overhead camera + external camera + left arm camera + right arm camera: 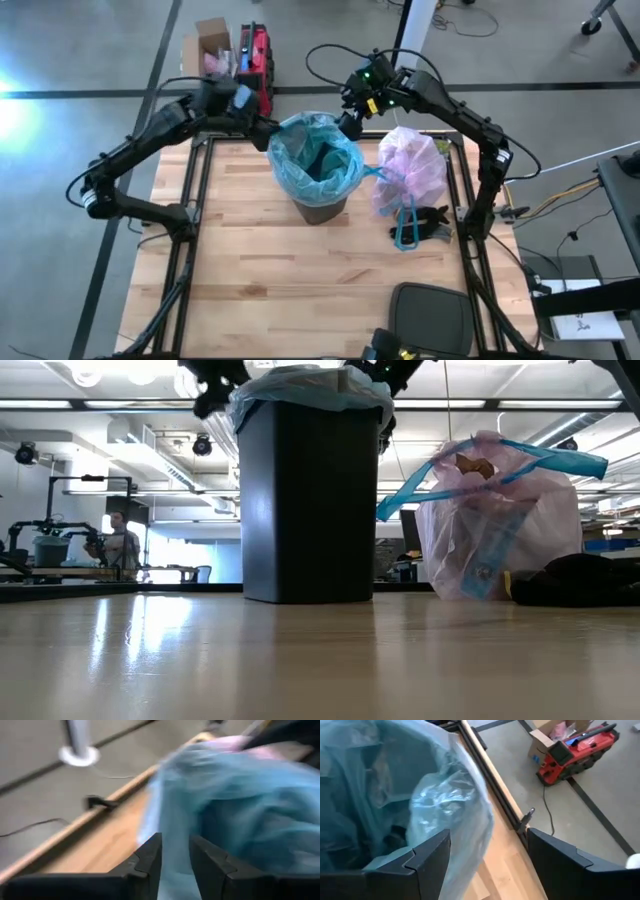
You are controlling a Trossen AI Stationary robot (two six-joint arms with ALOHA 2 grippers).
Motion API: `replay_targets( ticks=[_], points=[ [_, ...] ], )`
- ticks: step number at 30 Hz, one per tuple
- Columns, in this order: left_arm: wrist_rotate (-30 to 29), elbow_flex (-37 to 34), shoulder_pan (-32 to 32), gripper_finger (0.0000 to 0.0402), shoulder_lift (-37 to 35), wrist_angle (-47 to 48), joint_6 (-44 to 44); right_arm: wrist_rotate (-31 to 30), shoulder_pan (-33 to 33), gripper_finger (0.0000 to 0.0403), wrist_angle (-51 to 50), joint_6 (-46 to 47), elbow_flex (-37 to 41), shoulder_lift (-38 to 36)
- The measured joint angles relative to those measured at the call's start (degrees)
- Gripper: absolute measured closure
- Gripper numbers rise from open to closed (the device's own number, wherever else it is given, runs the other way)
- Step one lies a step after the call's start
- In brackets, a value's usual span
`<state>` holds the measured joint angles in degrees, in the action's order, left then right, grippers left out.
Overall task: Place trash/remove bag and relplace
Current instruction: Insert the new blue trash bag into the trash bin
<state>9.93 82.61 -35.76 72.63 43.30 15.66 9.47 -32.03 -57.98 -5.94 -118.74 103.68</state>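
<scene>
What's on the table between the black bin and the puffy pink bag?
Only the pink bag's blue drawstring loop bridges the gap beside the black bin, clearest in the low view.

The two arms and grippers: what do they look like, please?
Both arms are dark, slim, jointed links. The left arm has a bluish patch near its wrist; the right arm shows a green light and looping black cables. The right gripper has blocky, angular black fingers.

From overhead one camera looks straight down; another sits at tabletop level; each wrist camera peers close. All four share the bin (318,170).
</scene>
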Motion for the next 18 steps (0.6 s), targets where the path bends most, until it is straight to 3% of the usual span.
replay_targets(
  ticks=[4,6,14,18],
  points=[
    [-8.3,0.0,-0.8,0.0332,1.2,-0.3,-1.8,-0.1,1.4,0.0168,-3.0,-1.5,0.0,-2.4],
    [-9.1,0.0,-1.5,0.0339,1.4,-1.7,-1.9,-0.1,2.4,0.0168,-4.2,-1.5,0.0,-4.0],
    [-3.4,0.0,-2.3,0.0343,1.6,1.4,-1.7,-0.5,6.1,0.0150,-7.2,-0.1,0.0,-9.5],
    [0.6,0.2,-2.0,0.0343,-0.7,-2.4,0.5,-0.5,8.1,0.0145,-11.1,-1.4,0.9,-12.4]
  ],
)
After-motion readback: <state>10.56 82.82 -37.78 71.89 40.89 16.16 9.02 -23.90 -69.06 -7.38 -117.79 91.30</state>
